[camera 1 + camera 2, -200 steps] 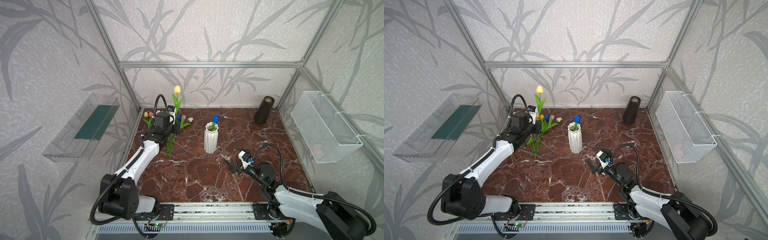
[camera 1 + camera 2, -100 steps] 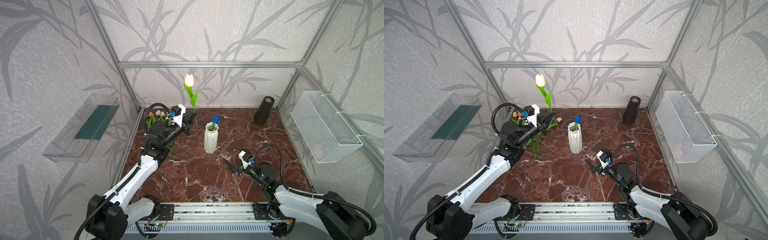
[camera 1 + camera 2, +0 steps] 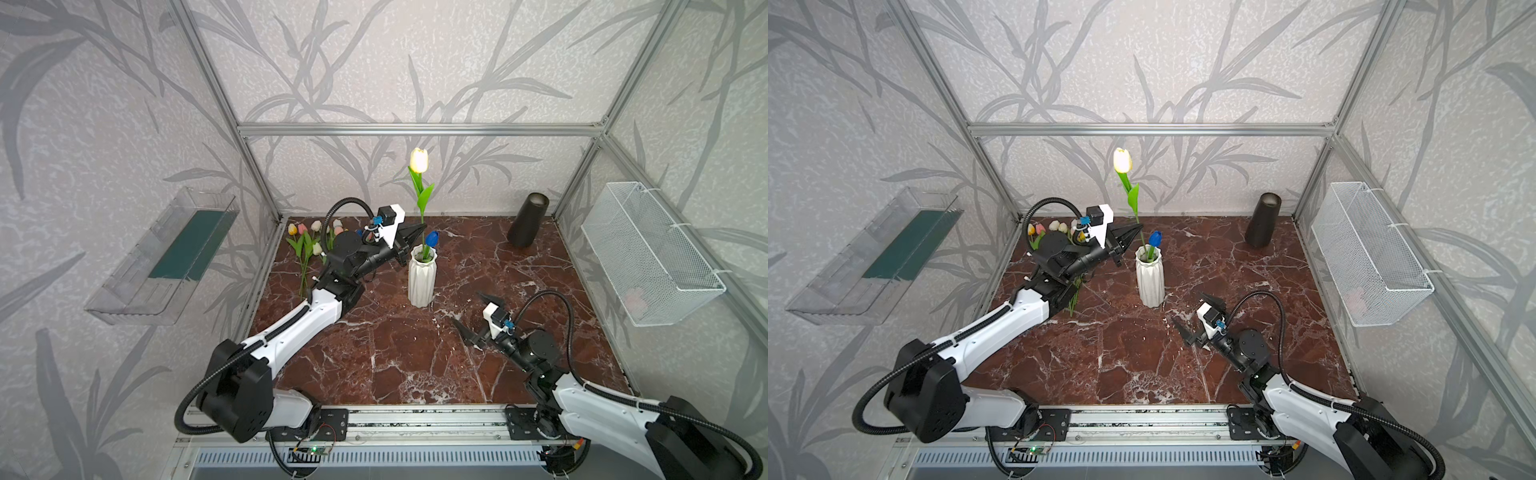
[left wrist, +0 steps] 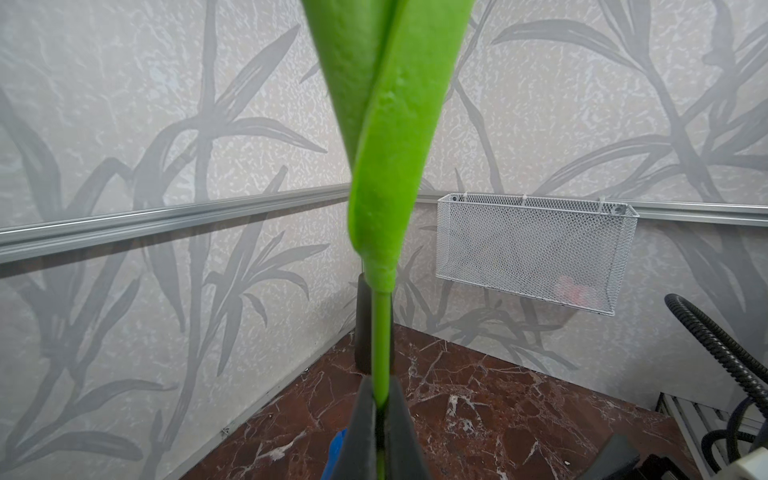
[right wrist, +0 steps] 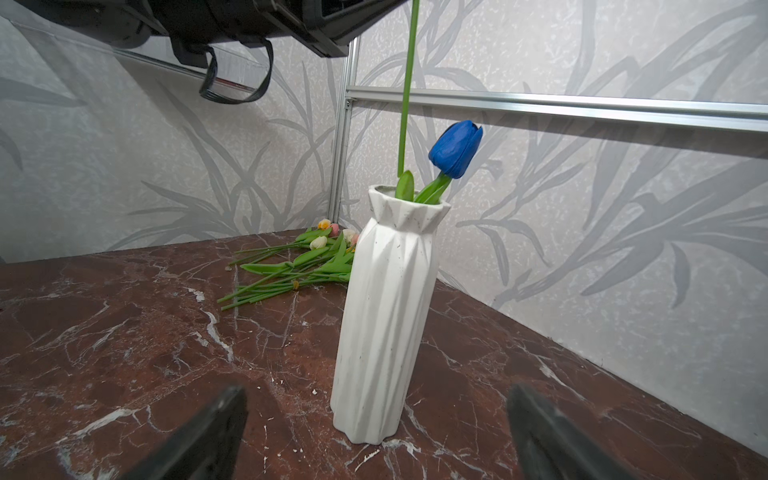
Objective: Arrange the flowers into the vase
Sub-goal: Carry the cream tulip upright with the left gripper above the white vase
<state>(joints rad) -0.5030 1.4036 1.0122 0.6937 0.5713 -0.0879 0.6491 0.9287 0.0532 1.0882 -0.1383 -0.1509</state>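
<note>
Jaws of the left tool [image 4: 381, 399] are pressed together on the thin green stem of the white tulip [image 3: 422, 198], gripping it just below the folded leaf. The tool reaches in from the left, level with the space above the white ribbed vase [image 3: 422, 278]. The flower stands nearly upright, with its pale head high over the vase. In the right wrist view the cut end of the stem hangs just above the vase's mouth, beside the leaf tip that pokes out there. A blue tulip [image 3: 432, 237] already sits in the vase, leaning toward its right side. The remaining loose tulips [image 3: 309, 245] lie flat on the marble desk [image 3: 415, 357], left of the vase and toward the back corner, with heads to the rear and stems pointing forward. The right tool [image 3: 473, 313] rests low in front of the vase and to its right, apart from it. Its two black fingers are spread wide with nothing between them, and they face the vase's base. Farther right of the vase, near the back wall, stands a dark cylindrical vase [image 3: 528, 226].
</note>
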